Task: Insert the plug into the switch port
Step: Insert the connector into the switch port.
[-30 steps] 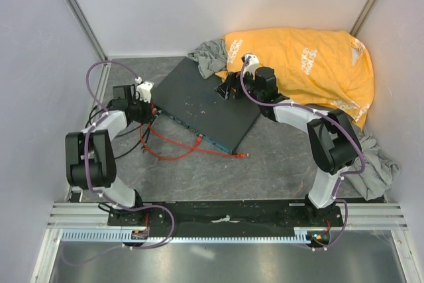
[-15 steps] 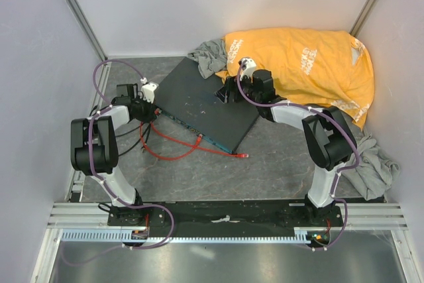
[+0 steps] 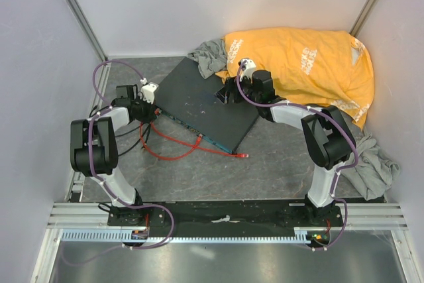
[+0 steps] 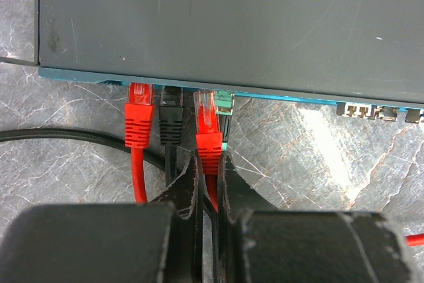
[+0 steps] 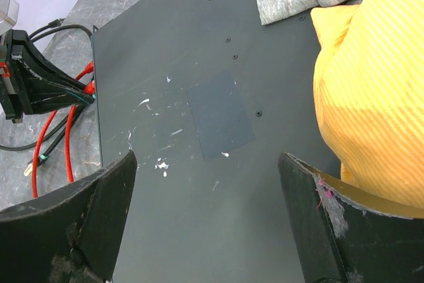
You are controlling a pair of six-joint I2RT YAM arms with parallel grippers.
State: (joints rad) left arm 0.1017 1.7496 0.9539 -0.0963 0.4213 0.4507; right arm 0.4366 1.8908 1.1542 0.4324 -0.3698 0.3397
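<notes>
The switch (image 3: 202, 101) is a flat dark grey box with a thin blue-green front edge (image 4: 79, 74). In the left wrist view my left gripper (image 4: 211, 164) is shut on the red boot of the plug (image 4: 206, 114). The plug's clear tip meets the front edge at a switch port (image 4: 205, 92); how deep it sits is hidden. Its red cable (image 3: 173, 157) loops over the table. My right gripper (image 5: 209, 190) stands open just above the switch's top (image 5: 199, 64), holding nothing.
Left of the held plug, another red plug (image 4: 139, 114) and a black plug (image 4: 171, 114) sit in ports. A green connector (image 4: 226, 103) is beside it. A loose red cable end (image 3: 244, 156) lies on the table. Orange cloth (image 3: 305, 64) and grey cloth (image 3: 209, 54) crowd the back right.
My left arm has swung its elbow in and carried the gripper slightly toward the switch's front edge. The right gripper has sunk a little over the switch.
</notes>
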